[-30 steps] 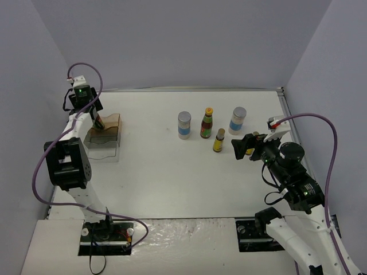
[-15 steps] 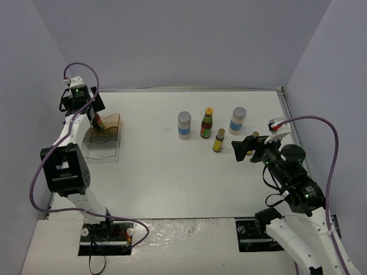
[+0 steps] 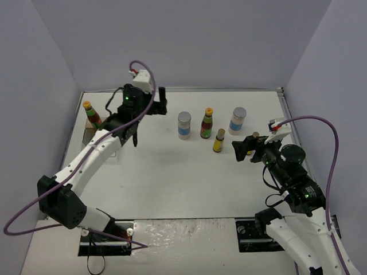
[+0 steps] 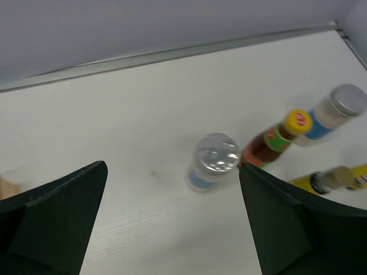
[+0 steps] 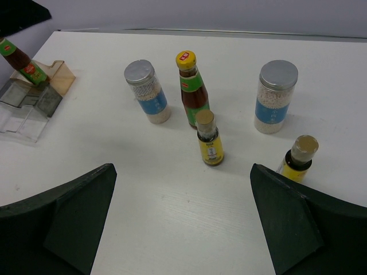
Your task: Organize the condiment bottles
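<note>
One dark orange-capped bottle [image 3: 89, 113] stands at the back of the clear tray [image 5: 23, 112], free of any gripper. In the middle of the table stand a blue-labelled jar [image 3: 184, 124], a second dark bottle [image 3: 207, 123], another jar [image 3: 237, 120] and a tiny yellow bottle [image 3: 218, 141]. A second tiny yellow bottle [image 5: 299, 158] stands by my right gripper's finger. My left gripper [image 3: 161, 102] hovers open just left of the first jar [image 4: 213, 161], holding nothing. My right gripper [image 3: 243, 148] is open and empty, facing the group from the right.
The tray's amber back wall [image 5: 57, 74] sits at the far left of the table. A metal strip [image 4: 172, 54] runs along the table's rear edge below the grey wall. Grey walls close in the left and right sides.
My left gripper opened and let go of the dark bottle in the tray, then swung right to the middle jar. The right arm barely shifted.
</note>
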Robot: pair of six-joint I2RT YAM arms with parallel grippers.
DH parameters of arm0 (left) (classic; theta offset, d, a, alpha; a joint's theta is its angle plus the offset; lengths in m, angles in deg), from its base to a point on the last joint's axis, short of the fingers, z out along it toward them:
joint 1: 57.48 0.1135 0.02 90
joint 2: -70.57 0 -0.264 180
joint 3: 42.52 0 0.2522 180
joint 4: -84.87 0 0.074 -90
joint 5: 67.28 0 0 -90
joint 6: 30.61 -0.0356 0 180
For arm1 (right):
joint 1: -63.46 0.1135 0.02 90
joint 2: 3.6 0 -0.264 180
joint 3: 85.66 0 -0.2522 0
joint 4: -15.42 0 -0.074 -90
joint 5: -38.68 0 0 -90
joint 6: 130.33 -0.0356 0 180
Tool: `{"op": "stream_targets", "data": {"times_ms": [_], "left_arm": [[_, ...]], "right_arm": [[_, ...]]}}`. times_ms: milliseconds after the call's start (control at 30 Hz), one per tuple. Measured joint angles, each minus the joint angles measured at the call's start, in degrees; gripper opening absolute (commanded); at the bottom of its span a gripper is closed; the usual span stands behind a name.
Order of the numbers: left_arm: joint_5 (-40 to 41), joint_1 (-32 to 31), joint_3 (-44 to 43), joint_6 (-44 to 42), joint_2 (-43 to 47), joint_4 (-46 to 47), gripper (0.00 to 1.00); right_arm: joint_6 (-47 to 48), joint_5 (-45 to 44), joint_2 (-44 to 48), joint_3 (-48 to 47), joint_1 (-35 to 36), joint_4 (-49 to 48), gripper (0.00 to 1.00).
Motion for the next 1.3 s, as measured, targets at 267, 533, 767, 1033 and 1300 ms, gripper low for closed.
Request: {"op": "stream_targets", "data": {"times_ms": [267,533,767,1033,1300], "left_arm": [[-2.63,-11.48,-4.88,-1.26,-16.31,5.46,0.97],[-6.1,-13.77,-11.06,-1.69,-28.21,9.95,0.97],[-7.87,-14.64,-16.22,-1.66,-33.97,12.99,0.94],[-7.83,-14.74,-19.27,-1.77,-39.57,16.04,0.71],[-7.28,-14.89,-19.47,-1.54,-40.19,17.58,0.17]], "right_arm": [[0.12,-0.08,-0.23,-1.1,0.0,0.32,1.0],[0.12,-0.53,-0.26,-2.18,0.0,0.7,1.0],[0.09,-1.17,-0.26,-2.9,0.0,1.24,1.0],[0.09,-1.87,-0.26,-3.49,0.0,2.28,1.0],[0.09,-2.21,-0.26,-3.63,0.0,3.0,1.0]]}}
